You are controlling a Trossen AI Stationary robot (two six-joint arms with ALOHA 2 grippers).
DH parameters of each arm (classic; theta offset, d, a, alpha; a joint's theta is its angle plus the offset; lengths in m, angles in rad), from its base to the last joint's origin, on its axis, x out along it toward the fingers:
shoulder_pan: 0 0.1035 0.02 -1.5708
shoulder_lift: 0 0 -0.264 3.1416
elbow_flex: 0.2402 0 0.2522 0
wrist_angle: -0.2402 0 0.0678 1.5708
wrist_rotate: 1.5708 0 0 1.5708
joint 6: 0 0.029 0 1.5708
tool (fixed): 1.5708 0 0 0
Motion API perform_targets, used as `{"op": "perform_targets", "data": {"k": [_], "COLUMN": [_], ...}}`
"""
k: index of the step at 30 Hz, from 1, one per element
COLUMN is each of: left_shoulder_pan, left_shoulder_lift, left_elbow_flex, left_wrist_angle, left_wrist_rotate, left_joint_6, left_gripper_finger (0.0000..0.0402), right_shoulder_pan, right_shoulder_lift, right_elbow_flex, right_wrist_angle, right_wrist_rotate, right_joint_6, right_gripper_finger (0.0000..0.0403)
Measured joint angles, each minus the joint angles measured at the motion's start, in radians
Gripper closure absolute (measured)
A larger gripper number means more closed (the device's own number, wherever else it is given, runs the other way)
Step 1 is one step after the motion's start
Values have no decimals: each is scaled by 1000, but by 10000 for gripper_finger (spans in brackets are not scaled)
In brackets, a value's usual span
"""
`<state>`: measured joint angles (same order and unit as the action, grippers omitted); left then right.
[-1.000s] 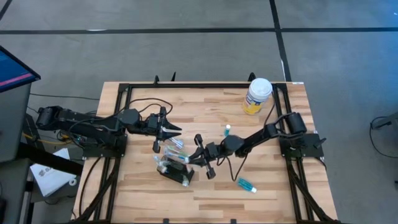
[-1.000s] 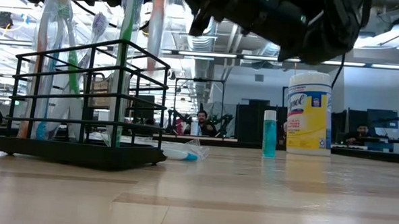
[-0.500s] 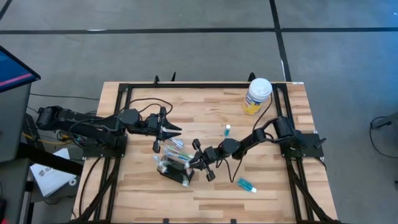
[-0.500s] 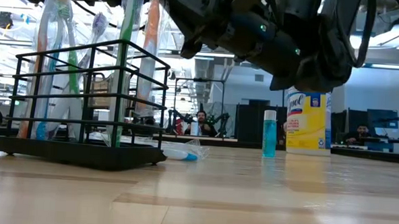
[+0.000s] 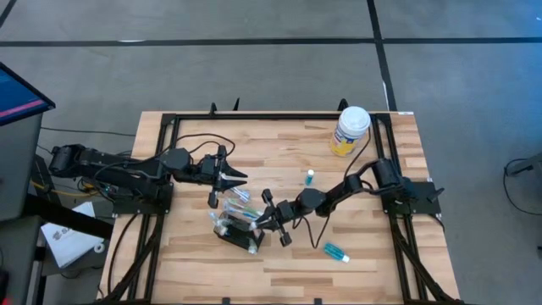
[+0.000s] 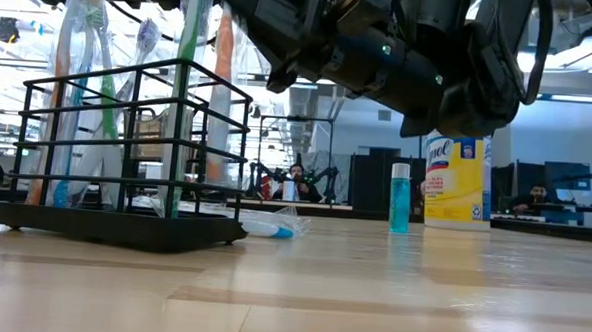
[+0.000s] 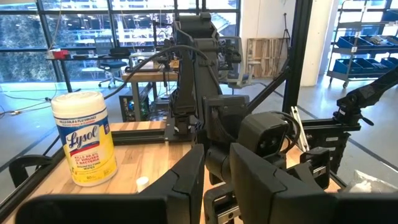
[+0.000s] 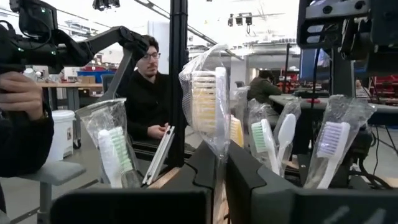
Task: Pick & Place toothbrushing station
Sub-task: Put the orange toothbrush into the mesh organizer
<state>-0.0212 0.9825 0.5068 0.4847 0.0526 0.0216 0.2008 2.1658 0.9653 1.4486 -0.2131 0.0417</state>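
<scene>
The toothbrushing station (image 5: 236, 230) is a black wire holder standing on its base left of the table's middle, also seen in the low view (image 6: 127, 149). Several wrapped toothbrushes stand upright in it. My right gripper (image 5: 259, 217) is at the holder's right side, shut on a wrapped toothbrush with yellow bristles (image 8: 204, 102) and an orange handle (image 6: 222, 73). My left gripper (image 5: 244, 176) hangs level just beyond the holder's far side, its fingers (image 7: 186, 180) a little apart with nothing between them. My right gripper pinches the wrapped toothbrush between its two fingers on the handle below the bristle head (image 8: 219, 149). The fingers come nearly level from the table's right, across the handle. The brush stands upright, head up, its lower part (image 6: 213, 142) down among the holder's bars.
A yellow-labelled wipes canister (image 5: 351, 130) stands at the far right. A small teal bottle (image 5: 310, 177) stands right of centre and a teal tube (image 5: 335, 252) lies nearer the front. One wrapped toothbrush (image 6: 263, 223) lies on the table behind the holder.
My right gripper has come down and a little toward the holder, staying shut on the toothbrush. The brush's orange handle has sunk lower between the holder's bars. For the last half second it has kept still.
</scene>
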Motion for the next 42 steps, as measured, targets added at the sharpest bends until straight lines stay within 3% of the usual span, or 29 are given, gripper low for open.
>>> {"op": "perform_targets", "data": {"k": [21,31,42], "left_shoulder_pan": [0,0,0], "left_shoulder_lift": [0,0,0], "left_elbow_flex": [0,0,0], "left_wrist_angle": [-7,-11,-15], "left_wrist_rotate": [0,0,0], "left_joint_6": [0,0,0], "left_gripper_finger": [331,331,330], "right_shoulder_pan": [-7,-6,-13], "right_shoulder_lift": [-1,-1,-1], "right_elbow_flex": [0,0,0], "right_wrist_angle": [-66,-90,-87], "right_wrist_rotate": [-49,-49,-49], "right_joint_6": [-18,-34,-34], "right_gripper_finger": [395,355,347]}}
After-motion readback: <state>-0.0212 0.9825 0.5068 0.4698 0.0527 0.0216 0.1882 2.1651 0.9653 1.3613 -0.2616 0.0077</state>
